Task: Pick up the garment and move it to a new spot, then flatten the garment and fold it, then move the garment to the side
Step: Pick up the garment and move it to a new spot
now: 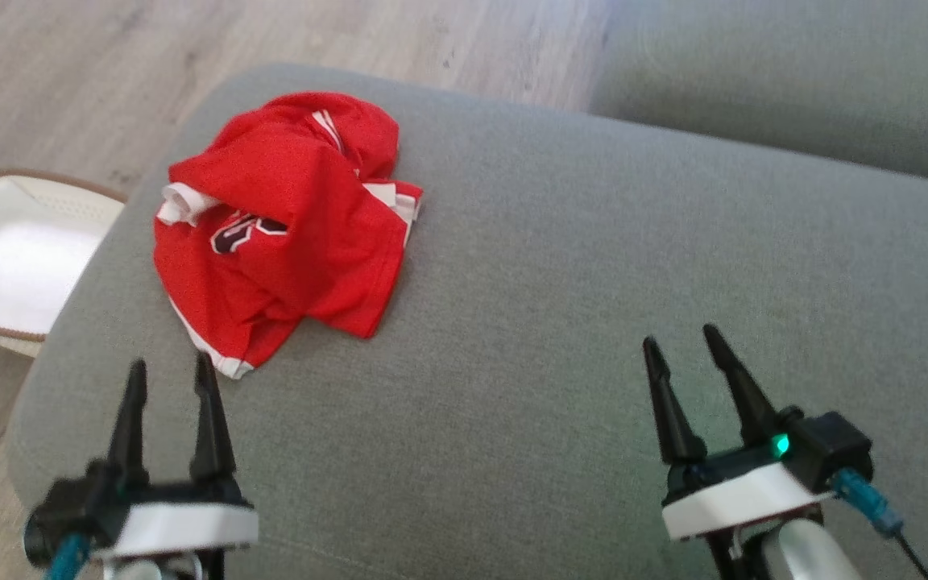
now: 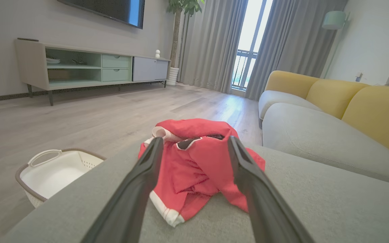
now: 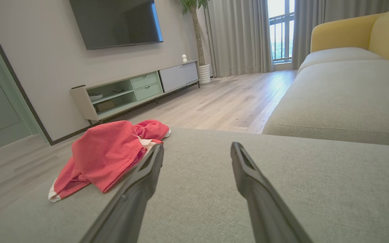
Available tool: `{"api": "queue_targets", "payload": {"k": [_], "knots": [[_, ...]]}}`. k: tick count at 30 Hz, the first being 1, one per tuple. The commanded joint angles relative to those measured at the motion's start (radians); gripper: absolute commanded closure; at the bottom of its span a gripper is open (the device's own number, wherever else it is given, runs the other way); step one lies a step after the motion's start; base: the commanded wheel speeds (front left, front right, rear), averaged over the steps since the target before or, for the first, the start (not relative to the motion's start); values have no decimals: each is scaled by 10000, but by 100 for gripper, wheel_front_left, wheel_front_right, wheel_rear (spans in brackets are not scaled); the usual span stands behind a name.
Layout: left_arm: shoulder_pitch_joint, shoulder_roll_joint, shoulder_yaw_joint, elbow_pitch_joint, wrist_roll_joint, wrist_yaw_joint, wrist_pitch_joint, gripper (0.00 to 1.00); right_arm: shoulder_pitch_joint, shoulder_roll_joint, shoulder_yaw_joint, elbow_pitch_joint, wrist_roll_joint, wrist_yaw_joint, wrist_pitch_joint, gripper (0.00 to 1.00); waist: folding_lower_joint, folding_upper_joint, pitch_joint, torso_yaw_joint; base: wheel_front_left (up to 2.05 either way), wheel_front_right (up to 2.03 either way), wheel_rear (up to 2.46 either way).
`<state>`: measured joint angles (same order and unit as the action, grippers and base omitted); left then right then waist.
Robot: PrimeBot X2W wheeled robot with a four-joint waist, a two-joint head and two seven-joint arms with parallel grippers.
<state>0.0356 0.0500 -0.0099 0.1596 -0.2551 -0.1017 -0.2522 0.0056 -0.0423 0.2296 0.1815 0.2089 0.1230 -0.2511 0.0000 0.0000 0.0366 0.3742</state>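
The garment is a red jersey with white trim, lying crumpled on the grey sofa cushion near its far left corner. My left gripper stands open just short of the garment's near hem, nothing between its fingers. In the left wrist view the garment lies straight ahead between the open fingers. My right gripper is open over bare cushion well to the right of the garment. The right wrist view has the garment ahead to the left of the right gripper.
A white laundry basket stands on the wooden floor left of the cushion, also in the left wrist view as the basket. Another grey seat cushion lies at the back right. Yellow sofa backs, a TV cabinet and curtains are farther off.
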Motion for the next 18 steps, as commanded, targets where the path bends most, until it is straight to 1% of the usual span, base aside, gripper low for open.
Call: {"api": "queue_targets", "payload": {"k": [1, 4, 8, 10, 11, 12, 15, 16, 18], "knots": [[-848, 57, 458, -284, 143, 1, -95, 0, -615, -79, 78, -415, -156, 77, -107, 0, 0, 0, 444, -217, 0, 0, 0], [-1515, 377, 585, -17, 290, -77, -95, 0, -823, -79, -28, -502, -391, 77, -107, 0, 0, 0, 941, -409, 0, 0, 0], [-2664, 1265, 436, 815, 282, -207, 85, 0, -1176, -79, -102, -594, -753, 77, -107, 0, 0, 0, 1632, -683, 0, 0, 0], [-3379, 1827, 213, 1375, 194, -251, 520, 0, -1347, -79, -199, -672, -904, 77, -107, 0, 0, 0, 1968, -774, 0, 0, 0], [-4116, 2369, -21, 1960, 152, -271, 1094, 0, -1493, -79, -353, -745, -1045, 77, -107, 0, 0, 0, 2265, -863, 0, 0, 0], [-4489, 2616, -123, 2232, 171, -275, 1372, 0, -1552, -79, -461, -784, -1064, 77, -107, 0, 0, 0, 2402, -901, 0, 0, 0], [-5582, 3072, -527, 2985, -124, -283, 2086, 0, -1685, -79, -696, -873, -1127, 77, -107, 0, 0, 0, 2765, -1010, 0, 0, 0], [-6216, 3364, -926, 3522, -406, -285, 2537, 0, -1766, -79, -751, -918, -1180, 77, -107, 0, 0, 0, 2980, -1083, 0, 0, 0], [-6764, 3610, -1276, 4067, -766, -286, 2966, 0, -1836, -79, -752, -966, -1272, 77, -107, 0, 0, 0, 3179, -1169, 0, 0, 0]]}}
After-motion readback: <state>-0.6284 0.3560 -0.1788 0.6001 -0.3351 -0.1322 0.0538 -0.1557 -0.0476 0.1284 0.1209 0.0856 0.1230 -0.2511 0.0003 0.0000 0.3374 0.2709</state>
